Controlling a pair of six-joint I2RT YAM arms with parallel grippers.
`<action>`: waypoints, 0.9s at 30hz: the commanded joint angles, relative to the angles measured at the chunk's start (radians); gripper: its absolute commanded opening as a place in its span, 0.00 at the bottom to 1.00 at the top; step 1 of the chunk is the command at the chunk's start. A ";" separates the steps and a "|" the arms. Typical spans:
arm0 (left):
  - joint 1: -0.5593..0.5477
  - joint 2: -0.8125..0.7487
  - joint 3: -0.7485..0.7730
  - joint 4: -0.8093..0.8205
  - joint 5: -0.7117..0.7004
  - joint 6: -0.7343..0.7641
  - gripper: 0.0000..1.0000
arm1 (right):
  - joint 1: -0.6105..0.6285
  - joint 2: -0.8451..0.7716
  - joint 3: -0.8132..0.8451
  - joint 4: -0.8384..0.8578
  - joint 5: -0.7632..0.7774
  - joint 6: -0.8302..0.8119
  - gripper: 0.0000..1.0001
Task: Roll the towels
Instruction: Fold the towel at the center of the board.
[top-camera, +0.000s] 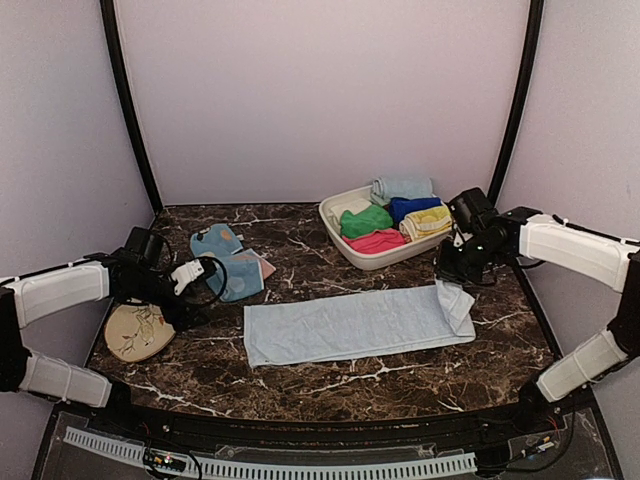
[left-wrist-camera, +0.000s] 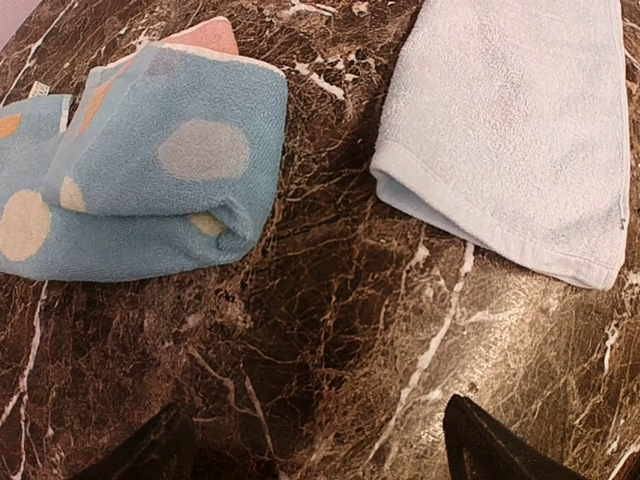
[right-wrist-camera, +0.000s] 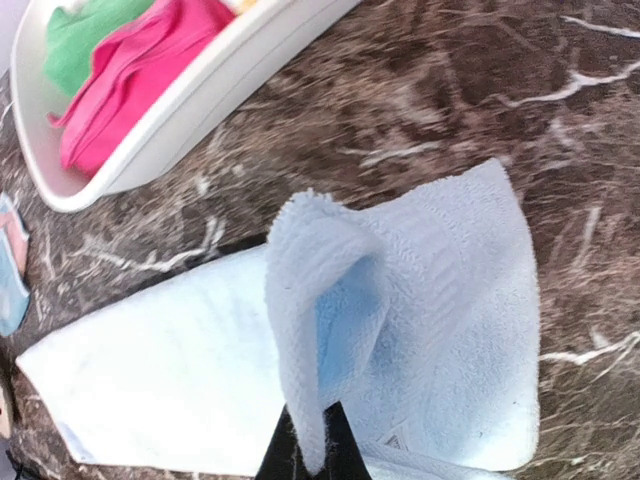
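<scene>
A plain pale blue towel (top-camera: 350, 324) (right-wrist-camera: 440, 330) (left-wrist-camera: 520, 130) lies folded in a long strip across the middle of the marble table. Its right end is lifted and folded over, pinched in my right gripper (top-camera: 452, 283) (right-wrist-camera: 320, 455), which is shut on that edge. A medium blue towel with cream spots (top-camera: 228, 262) (left-wrist-camera: 150, 190) lies crumpled at the left. My left gripper (top-camera: 196, 270) (left-wrist-camera: 315, 450) hovers open over bare table between the two towels, holding nothing.
A white tray (top-camera: 352, 250) (right-wrist-camera: 190, 110) at the back right holds rolled green, pink, dark blue, yellow and pale towels. A round beige plate (top-camera: 138, 331) with a drawing sits at the left front, under the left arm.
</scene>
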 joint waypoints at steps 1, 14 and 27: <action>0.045 0.016 0.035 -0.023 0.040 -0.020 0.89 | 0.147 0.064 0.091 0.065 -0.025 0.096 0.00; 0.142 0.015 0.038 -0.035 0.060 -0.003 0.89 | 0.485 0.505 0.560 0.081 -0.052 0.146 0.00; 0.156 -0.004 0.030 -0.049 0.062 0.017 0.89 | 0.570 0.736 0.806 0.048 -0.160 0.138 0.00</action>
